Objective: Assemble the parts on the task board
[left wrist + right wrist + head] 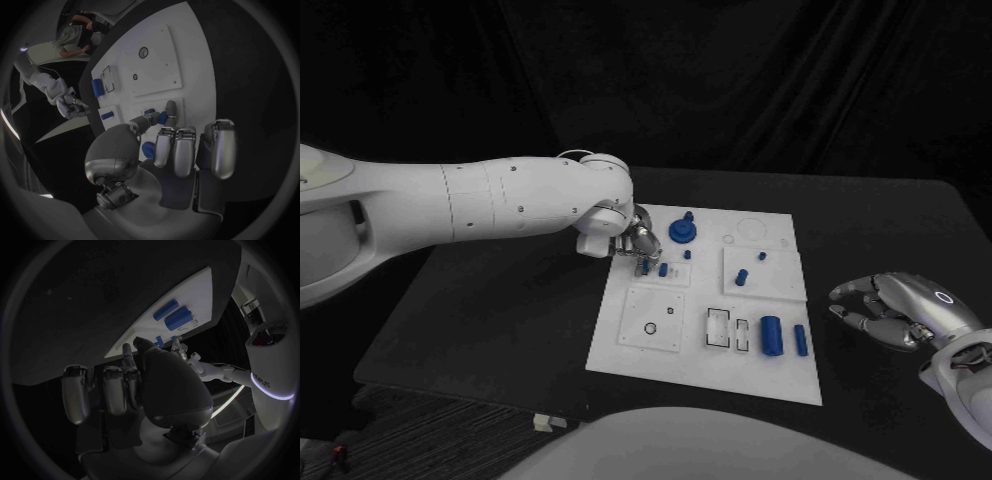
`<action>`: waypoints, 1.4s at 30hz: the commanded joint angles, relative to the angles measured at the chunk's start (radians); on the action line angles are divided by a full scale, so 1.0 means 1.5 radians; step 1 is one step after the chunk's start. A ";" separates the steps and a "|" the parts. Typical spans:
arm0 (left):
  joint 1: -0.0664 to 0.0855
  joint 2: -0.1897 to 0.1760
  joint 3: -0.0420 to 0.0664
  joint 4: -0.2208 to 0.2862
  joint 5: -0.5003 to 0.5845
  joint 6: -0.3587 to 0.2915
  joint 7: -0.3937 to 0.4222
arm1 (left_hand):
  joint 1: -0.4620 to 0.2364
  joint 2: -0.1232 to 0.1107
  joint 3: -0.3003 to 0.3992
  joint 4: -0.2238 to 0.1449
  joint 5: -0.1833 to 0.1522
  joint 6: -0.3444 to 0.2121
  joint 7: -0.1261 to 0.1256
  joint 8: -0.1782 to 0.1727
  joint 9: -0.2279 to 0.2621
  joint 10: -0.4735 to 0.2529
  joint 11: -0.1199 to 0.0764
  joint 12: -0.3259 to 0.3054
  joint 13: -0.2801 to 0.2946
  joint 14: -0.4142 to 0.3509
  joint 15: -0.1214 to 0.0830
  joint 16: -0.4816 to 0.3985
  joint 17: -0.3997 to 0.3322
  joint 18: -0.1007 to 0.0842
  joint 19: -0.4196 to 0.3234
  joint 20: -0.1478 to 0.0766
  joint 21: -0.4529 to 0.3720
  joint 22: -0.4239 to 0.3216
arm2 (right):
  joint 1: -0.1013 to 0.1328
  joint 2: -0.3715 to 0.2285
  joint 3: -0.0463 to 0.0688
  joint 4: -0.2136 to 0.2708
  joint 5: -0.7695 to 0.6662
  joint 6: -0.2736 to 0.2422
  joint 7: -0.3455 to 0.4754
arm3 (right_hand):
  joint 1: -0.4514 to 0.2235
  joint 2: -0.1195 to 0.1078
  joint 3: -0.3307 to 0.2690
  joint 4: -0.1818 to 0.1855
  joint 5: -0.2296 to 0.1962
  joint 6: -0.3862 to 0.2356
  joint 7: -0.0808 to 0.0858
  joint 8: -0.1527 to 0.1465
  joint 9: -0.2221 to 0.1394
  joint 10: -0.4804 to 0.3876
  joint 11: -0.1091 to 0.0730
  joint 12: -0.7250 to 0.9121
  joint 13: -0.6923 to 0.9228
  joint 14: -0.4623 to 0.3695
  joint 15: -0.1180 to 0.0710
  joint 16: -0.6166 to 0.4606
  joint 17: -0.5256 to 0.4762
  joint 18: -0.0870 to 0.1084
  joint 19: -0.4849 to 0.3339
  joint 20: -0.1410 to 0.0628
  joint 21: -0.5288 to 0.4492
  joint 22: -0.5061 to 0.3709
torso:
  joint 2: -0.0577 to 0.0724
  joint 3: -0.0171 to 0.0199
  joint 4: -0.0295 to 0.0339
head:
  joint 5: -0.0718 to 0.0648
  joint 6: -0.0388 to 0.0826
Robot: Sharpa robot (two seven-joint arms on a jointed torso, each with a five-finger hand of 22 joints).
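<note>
The white task board (pixel 711 365) lies mid-table. My left hand (pixel 633 240) hangs over its far left part, beside a blue round knob (pixel 682 231). In the left wrist view the left hand (pixel 178 155) pinches a small blue peg (pixel 162 118) between thumb and a finger, just above the board (pixel 156 60). Other small blue pegs (pixel 743 277) stand on the board. A thick blue cylinder (pixel 770 335) and a thin one (pixel 800 340) lie near its right front. My right hand (pixel 894 310) hovers off the board's right edge, fingers curled in with nothing in them (pixel 144 385).
The black table (pixel 502 320) has bare room left of the board and in front of it. Rectangular slots (pixel 718 328) and a small ring (pixel 651 329) mark the board's near half. A small white object (pixel 548 423) lies beyond the table's front edge.
</note>
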 commanded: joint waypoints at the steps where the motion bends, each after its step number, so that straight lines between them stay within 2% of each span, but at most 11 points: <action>1: -0.001 -0.001 0.000 0.001 0.001 0.011 0.001 | -0.001 0.008 0.027 -0.013 0.001 0.001 -0.005 -0.005 0.001 0.032 0.001 -0.003 0.147 0.071 0.000 -0.003 0.176 0.014 0.021 -0.002 -0.004 0.145 | -0.002 0.000 0.000 0.001 -0.002 0.003 -0.012 | 0.008 0.000 0.005 0.000 0.002 0.005 0.000 -0.001 -0.001 0.069 0.002 0.002 0.176 0.071 -0.003 0.002 0.176 0.005 0.041 -0.004 -0.002 0.162 | 0.000 -0.0004 -0.0004 | -0.001 0.000; 11: -0.002 -0.006 0.000 0.002 0.001 0.017 0.000 | -0.001 0.008 0.027 -0.013 0.001 0.001 -0.005 -0.005 0.001 0.032 0.001 -0.004 0.146 0.071 0.000 -0.003 0.176 0.014 0.020 -0.002 -0.005 0.145 | -0.002 0.000 0.000 0.000 -0.002 0.003 -0.012 | 0.008 0.000 0.005 0.000 0.002 0.005 0.000 -0.001 -0.001 0.069 0.002 0.002 0.176 0.071 -0.003 0.002 0.176 0.005 0.041 -0.004 -0.002 0.162 | 0.000 -0.0001 0.0003 | 0.000 0.000; 18: -0.003 -0.007 0.000 0.002 0.001 0.017 0.001 | -0.001 0.008 0.028 -0.013 0.001 0.001 -0.005 -0.005 0.001 0.031 0.001 -0.004 0.145 0.071 0.000 -0.003 0.176 0.014 0.020 -0.002 -0.006 0.145 | -0.002 0.000 0.000 0.001 -0.002 0.002 -0.012 | 0.007 0.000 0.005 0.000 0.003 0.005 0.000 -0.001 -0.001 0.069 0.002 0.002 0.176 0.071 -0.003 0.002 0.176 0.006 0.040 -0.004 -0.004 0.161 | 0.000 -0.0003 -0.0007 | 0.002 0.000; 29: -0.008 -0.007 0.000 0.003 0.001 0.017 0.001 | -0.001 0.008 0.028 -0.013 0.001 0.001 -0.005 -0.005 0.001 0.031 0.001 -0.004 0.145 0.071 0.000 -0.003 0.176 0.014 0.020 -0.002 -0.006 0.145 | -0.003 0.000 0.000 0.001 -0.002 0.002 -0.013 | 0.007 0.000 0.005 0.000 0.003 0.005 0.000 -0.001 -0.001 0.069 0.002 0.002 0.176 0.071 -0.003 0.002 0.176 0.006 0.040 -0.004 -0.004 0.161 | 0.000 0.0005 -0.0003 | -0.001 0.000; 37: -0.010 -0.006 0.000 0.002 0.001 0.015 0.001 | -0.003 0.007 0.027 -0.013 -0.002 -0.001 -0.003 -0.007 0.000 0.029 0.002 -0.007 0.144 0.071 0.000 -0.003 0.176 0.015 0.018 -0.001 -0.010 0.143 | -0.003 0.000 0.000 0.001 -0.002 0.002 -0.013 | 0.007 0.000 0.005 0.000 0.003 0.005 0.000 -0.001 -0.001 0.069 0.002 0.002 0.176 0.071 -0.003 0.002 0.176 0.006 0.040 -0.004 -0.004 0.161 | 0.000 0.0000 -0.0009 | -0.001 0.000; 39: -0.010 -0.005 0.000 0.002 0.001 0.015 0.001 | -0.007 0.007 0.024 -0.010 -0.010 -0.001 -0.003 -0.008 0.000 0.027 0.003 -0.009 0.143 0.071 0.001 -0.003 0.176 0.015 0.017 -0.001 -0.012 0.143 | -0.003 0.000 0.000 0.001 -0.002 0.003 -0.013 | 0.007 0.000 0.005 0.000 0.003 0.005 0.000 -0.001 -0.001 0.069 0.002 0.002 0.176 0.071 -0.003 0.002 0.176 0.006 0.040 -0.004 -0.004 0.161 | 0.000 0.0000 -0.0005 | 0.000 0.000; 42: -0.011 -0.004 0.000 0.001 0.001 0.013 0.002 | -0.015 0.008 0.009 0.002 -0.046 -0.001 -0.003 -0.012 0.000 0.027 0.004 -0.010 0.142 0.071 0.002 -0.003 0.176 0.016 0.016 0.001 -0.014 0.142 | -0.003 0.000 0.000 0.001 -0.002 0.003 -0.013 | 0.007 0.000 0.005 0.000 0.003 0.005 0.000 -0.001 -0.001 0.069 0.002 0.002 0.176 0.071 -0.003 0.002 0.176 0.006 0.040 -0.004 -0.004 0.161 | 0.000 0.0002 0.0000 | -0.001 0.000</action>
